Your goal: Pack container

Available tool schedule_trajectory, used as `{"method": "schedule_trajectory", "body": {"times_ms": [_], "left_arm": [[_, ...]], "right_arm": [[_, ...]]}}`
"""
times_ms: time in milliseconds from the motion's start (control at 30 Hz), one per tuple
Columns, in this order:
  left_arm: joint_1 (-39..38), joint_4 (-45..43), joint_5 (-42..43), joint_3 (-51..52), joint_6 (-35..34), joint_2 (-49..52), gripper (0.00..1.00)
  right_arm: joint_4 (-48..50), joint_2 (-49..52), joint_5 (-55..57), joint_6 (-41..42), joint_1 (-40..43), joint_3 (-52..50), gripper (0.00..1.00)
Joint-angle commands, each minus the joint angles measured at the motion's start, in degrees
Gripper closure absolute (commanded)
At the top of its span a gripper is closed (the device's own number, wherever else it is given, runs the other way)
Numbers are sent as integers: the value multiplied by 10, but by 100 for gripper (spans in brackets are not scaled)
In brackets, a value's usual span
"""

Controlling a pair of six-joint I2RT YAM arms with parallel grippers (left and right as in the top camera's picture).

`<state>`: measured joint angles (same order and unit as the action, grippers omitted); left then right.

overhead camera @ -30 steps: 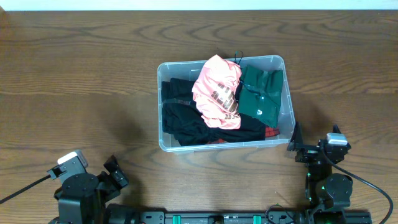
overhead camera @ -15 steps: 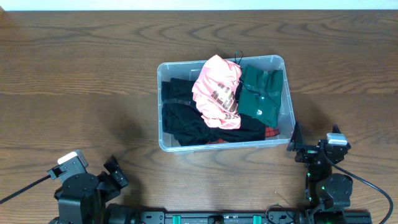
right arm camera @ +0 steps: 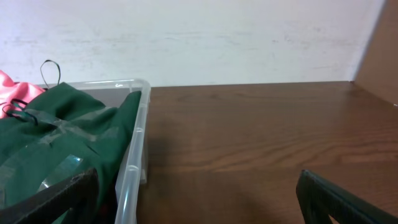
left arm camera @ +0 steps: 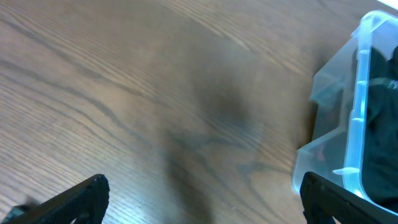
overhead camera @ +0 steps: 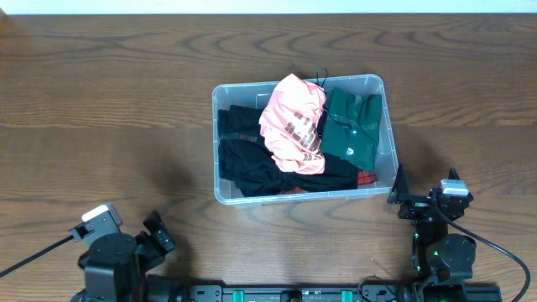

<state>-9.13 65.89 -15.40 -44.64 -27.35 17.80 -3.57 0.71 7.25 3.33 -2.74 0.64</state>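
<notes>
- Since a moment ago, the left arm [overhead camera: 113,256] has come down a tiny bit. The container and the right arm have stayed put.
- The container [overhead camera: 388,155] sits on the brown wood counter [overhead camera: 109,109], a bit right of the middle.
- Inside it, black clothes [overhead camera: 247,164] fill the left part. A pink cloth [overhead camera: 292,122] is piled up in the middle, and a green cloth [overhead camera: 352,126] lies on the right.
- A small red checked bit [overhead camera: 366,178] peeks out at the near right corner of the container.
- The left tool [left arm camera: 204,190] is wide open and holds nothing. It is over bare counter, near and left of the container, well apart from it.
- The right tool [right arm camera: 198,186] is wide open too, with nothing in it. It is just beside the container's near right corner, and I cannot tell if it touches.
</notes>
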Motion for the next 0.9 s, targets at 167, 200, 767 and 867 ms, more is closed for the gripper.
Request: {"method": "schedule_trajectory", "body": {"times_ms": [167, 200, 767, 867], "left_arm": [[-2, -242, -9, 199, 124, -143, 2], [-2, -271, -9, 219, 145, -159, 2], [53, -626, 73, 444, 327, -176, 2], [53, -626, 73, 444, 327, -176, 2]], "right_arm": [[0, -4, -4, -8, 4, -3, 1], [0, -4, -4, -8, 4, -3, 1], [0, -4, -4, -8, 4, -3, 1], [0, -4, -4, -8, 4, -3, 1]]}}
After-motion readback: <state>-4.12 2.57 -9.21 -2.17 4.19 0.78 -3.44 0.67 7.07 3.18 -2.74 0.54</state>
